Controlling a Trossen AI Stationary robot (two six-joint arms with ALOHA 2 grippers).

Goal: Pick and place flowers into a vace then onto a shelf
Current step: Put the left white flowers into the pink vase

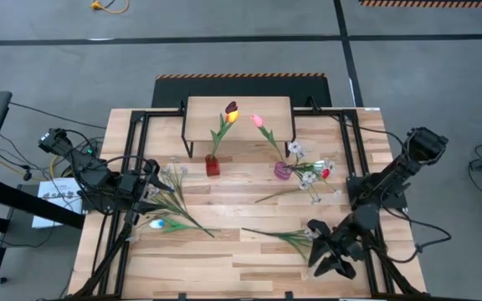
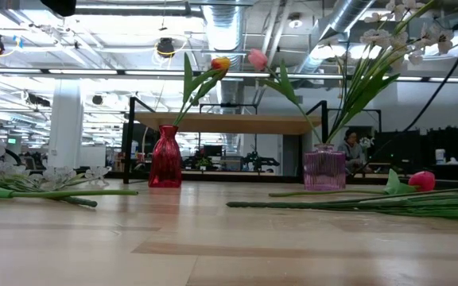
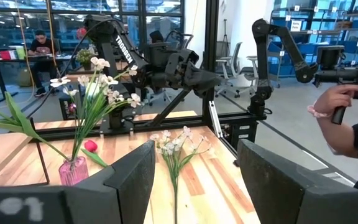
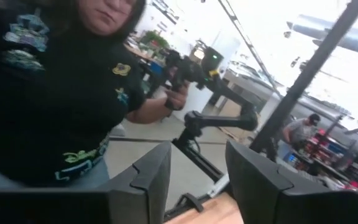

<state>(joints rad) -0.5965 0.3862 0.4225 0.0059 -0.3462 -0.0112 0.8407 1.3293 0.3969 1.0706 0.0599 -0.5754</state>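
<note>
From above, the right gripper (image 1: 331, 251) hangs at the near right edge of the tabletop (image 1: 224, 259), its jaws apart and holding nothing, with a loose stem (image 1: 279, 235) lying just beside them toward the table's middle. The left gripper (image 1: 151, 178) waits at the left side, jaws open and empty, with a white spray (image 1: 171, 195) and another flower (image 1: 164, 223) just ahead of it. Farther from both, a red vase (image 1: 212, 165) and a pink vase (image 1: 283, 170) each hold flowers in front of the shelf (image 1: 239, 117). The low view shows both vases standing upright on the tabletop, not on the shelf behind them, and stems lying flat at either side. The left wrist view looks between its open jaws at a white spray on the boards and the pink vase beyond. The right wrist view shows parted, empty jaws facing a person beyond the table. I judge the picking step is in hand: next, the left jaws must move over the flowers at the left and close.
</note>
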